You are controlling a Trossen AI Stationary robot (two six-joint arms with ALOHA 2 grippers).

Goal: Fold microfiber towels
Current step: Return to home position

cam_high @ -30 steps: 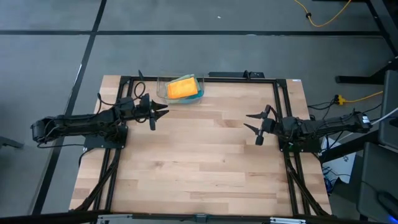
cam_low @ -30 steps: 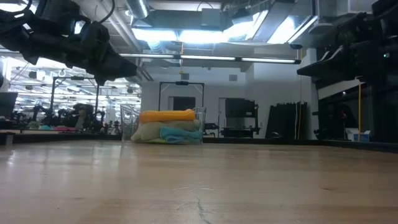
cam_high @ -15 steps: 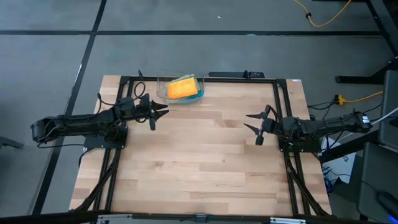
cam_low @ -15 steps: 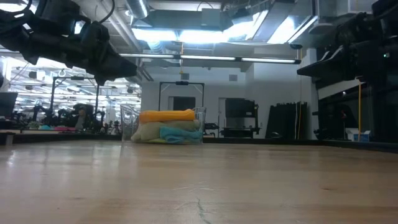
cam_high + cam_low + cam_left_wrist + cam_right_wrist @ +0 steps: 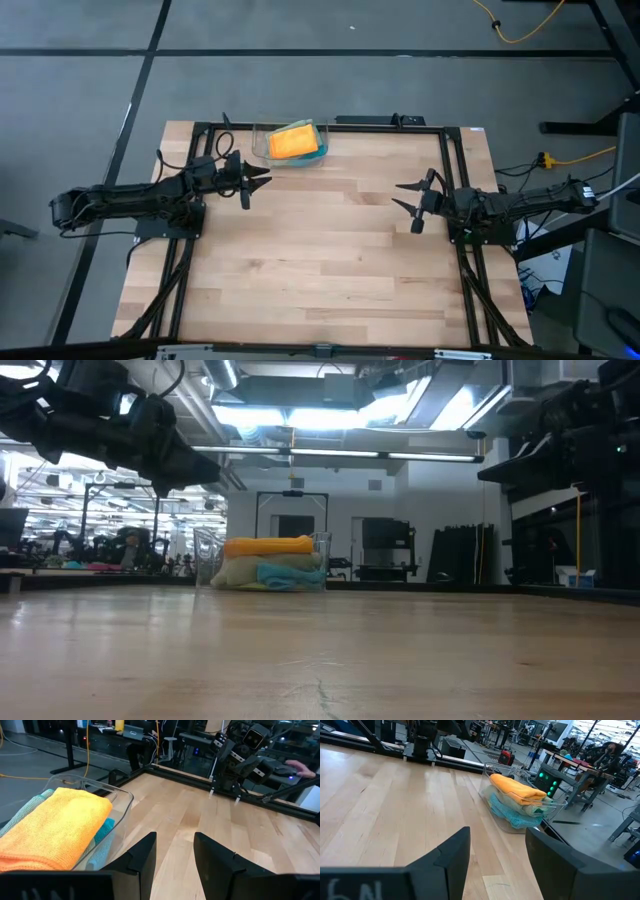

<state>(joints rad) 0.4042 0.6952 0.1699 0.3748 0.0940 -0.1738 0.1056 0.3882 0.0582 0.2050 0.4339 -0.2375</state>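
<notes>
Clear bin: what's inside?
The clear bin holds a folded stack: orange towel on top, teal towel and pale green towel beneath. The orange one covers most of them; any further cloth underneath cannot be seen.

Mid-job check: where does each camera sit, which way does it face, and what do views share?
High: overhead, looking straight down at the table; both arms show, left gripper and right gripper open, clear of the bin.
Low: table height, facing level toward the bin and room; both arms show at the upper corners.
Left wrist: looks past its own fingers across the table at the right arm.
Right wrist: looks past its own fingers toward the bin.
Shared: all four show the orange towel topping the bin.
</notes>
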